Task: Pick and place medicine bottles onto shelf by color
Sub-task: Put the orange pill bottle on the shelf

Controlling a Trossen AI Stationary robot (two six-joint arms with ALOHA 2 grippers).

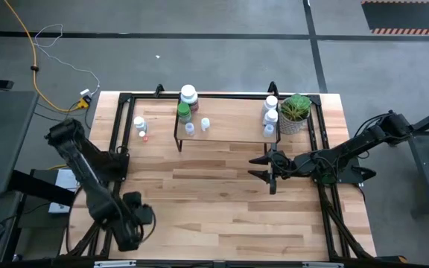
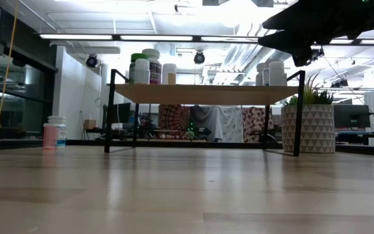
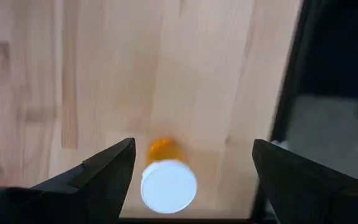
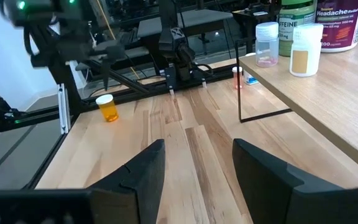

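An orange medicine bottle (image 3: pixel 168 180) with a white cap stands upright on the wooden table near its left edge; the right wrist view shows it too (image 4: pixel 107 107). My left gripper (image 3: pixel 191 171) hangs over it, pointing down, open, a finger on either side without touching. The arm hides the bottle in the high view, where my left gripper (image 1: pixel 135 223) is at the near left. The shelf (image 1: pixel 226 119) stands at the far middle with several bottles on top: white ones and a green-capped one (image 1: pixel 183 112). My right gripper (image 1: pixel 267 169) hovers open and holds nothing, in front of the shelf's right end.
Two small bottles (image 1: pixel 141 128) stand on the table left of the shelf. A potted green plant (image 1: pixel 295 112) stands at the shelf's right end. A black frame rail (image 3: pixel 288 93) runs along the table's left edge close to the orange bottle. Bare tabletop (image 1: pixel 214 208) lies between the arms.
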